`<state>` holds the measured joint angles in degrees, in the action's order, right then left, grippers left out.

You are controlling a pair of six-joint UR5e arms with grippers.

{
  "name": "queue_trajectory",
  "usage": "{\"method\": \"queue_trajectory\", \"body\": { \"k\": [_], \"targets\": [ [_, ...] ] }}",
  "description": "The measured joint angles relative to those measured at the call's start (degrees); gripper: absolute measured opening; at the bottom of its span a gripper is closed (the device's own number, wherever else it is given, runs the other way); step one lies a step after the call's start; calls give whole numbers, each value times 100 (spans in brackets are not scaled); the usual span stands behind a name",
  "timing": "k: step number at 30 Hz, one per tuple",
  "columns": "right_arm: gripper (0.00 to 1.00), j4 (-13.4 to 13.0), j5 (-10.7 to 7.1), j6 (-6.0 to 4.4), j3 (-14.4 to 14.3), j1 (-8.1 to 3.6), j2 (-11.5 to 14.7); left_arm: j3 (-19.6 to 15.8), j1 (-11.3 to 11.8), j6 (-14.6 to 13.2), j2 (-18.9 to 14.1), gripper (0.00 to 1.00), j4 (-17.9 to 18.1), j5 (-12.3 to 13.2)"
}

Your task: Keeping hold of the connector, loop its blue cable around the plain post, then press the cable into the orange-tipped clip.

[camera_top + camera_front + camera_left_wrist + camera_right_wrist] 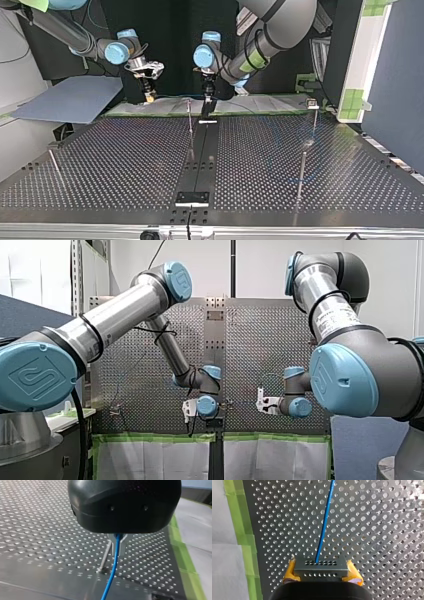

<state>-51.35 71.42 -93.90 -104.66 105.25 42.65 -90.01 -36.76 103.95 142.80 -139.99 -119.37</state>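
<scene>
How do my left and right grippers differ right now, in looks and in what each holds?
My left gripper has bare metal fingers; my right gripper has yellow pads. The left gripper pinches the thin blue cable itself; the right gripper clamps the grey perforated connector block at the cable's end. Shared: both are shut, on the one cable assembly.

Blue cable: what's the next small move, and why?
Probably swing my right gripper, shut on the connector, around the plain post. The blue cable runs straight out of the connector and passes through my left gripper beside the post, not yet looped.
</scene>
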Motion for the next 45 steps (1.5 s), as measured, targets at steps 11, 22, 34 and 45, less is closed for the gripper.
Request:
{"method": "queue_trajectory", "body": {
  "k": [11,22,34,45],
  "targets": [
    [0,-50,-370,202,66,-211,-16,65,21,-149,72,0,14,25],
    [0,-62,-496,398,65,-363,-37,168,-2,-247,74,0,-15,94],
    [0,-241,-582,413,70,-427,-351,212,65,-234,83,0,-11,207],
    [0,-285,-697,404,122,-430,-384,530,159,-167,373,0,-255,302]
  ]
}}
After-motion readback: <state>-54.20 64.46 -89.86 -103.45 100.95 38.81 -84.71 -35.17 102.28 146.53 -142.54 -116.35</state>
